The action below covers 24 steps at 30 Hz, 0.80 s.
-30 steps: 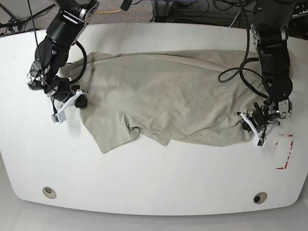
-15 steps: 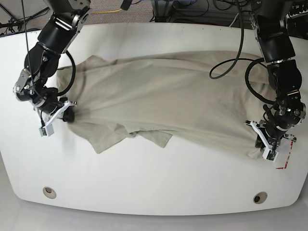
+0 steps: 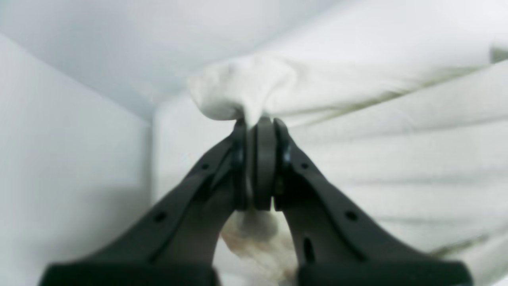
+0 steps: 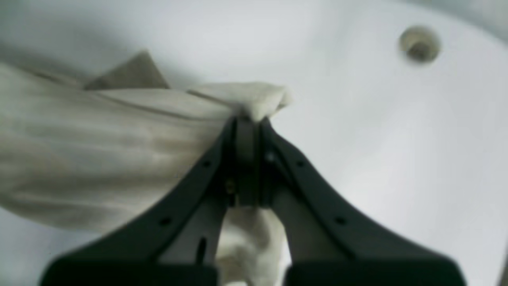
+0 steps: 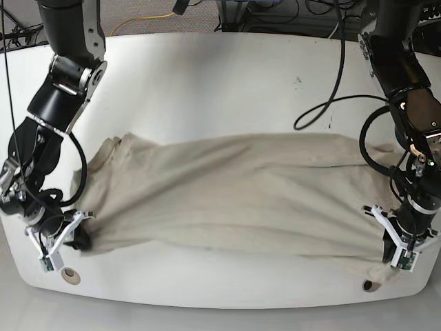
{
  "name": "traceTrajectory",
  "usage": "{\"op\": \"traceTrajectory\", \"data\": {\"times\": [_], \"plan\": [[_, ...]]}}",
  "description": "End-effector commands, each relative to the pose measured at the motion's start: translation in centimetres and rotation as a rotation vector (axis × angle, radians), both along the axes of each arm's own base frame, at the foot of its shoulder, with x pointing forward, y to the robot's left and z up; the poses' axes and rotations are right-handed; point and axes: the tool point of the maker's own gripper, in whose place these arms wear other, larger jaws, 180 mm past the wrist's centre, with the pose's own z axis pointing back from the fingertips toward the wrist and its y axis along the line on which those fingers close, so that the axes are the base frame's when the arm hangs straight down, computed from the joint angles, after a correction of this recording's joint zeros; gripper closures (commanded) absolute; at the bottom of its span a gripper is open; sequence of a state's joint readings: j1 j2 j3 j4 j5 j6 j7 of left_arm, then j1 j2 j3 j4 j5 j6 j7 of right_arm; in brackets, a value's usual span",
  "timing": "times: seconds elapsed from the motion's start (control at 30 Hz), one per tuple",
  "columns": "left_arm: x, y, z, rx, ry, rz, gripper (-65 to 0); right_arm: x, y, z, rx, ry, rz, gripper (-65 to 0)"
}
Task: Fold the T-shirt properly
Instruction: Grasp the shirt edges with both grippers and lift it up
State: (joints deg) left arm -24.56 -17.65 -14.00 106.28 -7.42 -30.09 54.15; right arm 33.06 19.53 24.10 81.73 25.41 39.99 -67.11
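**Shirt dragged toward the table's near edge**

Both arms have pulled back toward the near side since 1 second ago, and the T-shirt (image 5: 234,193) has come with them, sliding from the far half of the white table (image 5: 227,76) down to its near half and drawing out into a long taut band. The left gripper (image 5: 394,249) has its 2 jaws pinched fully together on a bunched corner of cloth; the right gripper (image 5: 77,238) is closed the same way on the opposite corner. Each wrist view shows fabric squeezed between the black fingers and stretching away in straight tension creases. Holding 2 corners apart and hauling together looks meant to flatten the wrinkles before any fold is made. No brand, label or readable writing shows on shirt, table or arms.
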Motion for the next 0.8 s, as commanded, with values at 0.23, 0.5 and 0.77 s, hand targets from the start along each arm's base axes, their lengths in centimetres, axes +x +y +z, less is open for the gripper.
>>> {"op": "traceTrajectory", "data": {"times": [0.23, 0.5, 0.77], "plan": [[0.7, 2.1, 14.1, 0.023, -0.282, 0.085, 0.0, 5.1, -0.6, 15.2, -0.149, -0.252, 0.048, 0.0], [-1.4, 3.4, 25.2, 0.022, -0.504, 0.135, 0.0, 5.6, -1.8, 26.2, -0.246, -0.391, 0.032, 0.0], [-1.5, 2.9, 25.6, 0.039, -0.5, 0.126, 0.0, 4.6, -2.8, 28.0, -0.269, -0.384, 0.022, 0.0]]}}
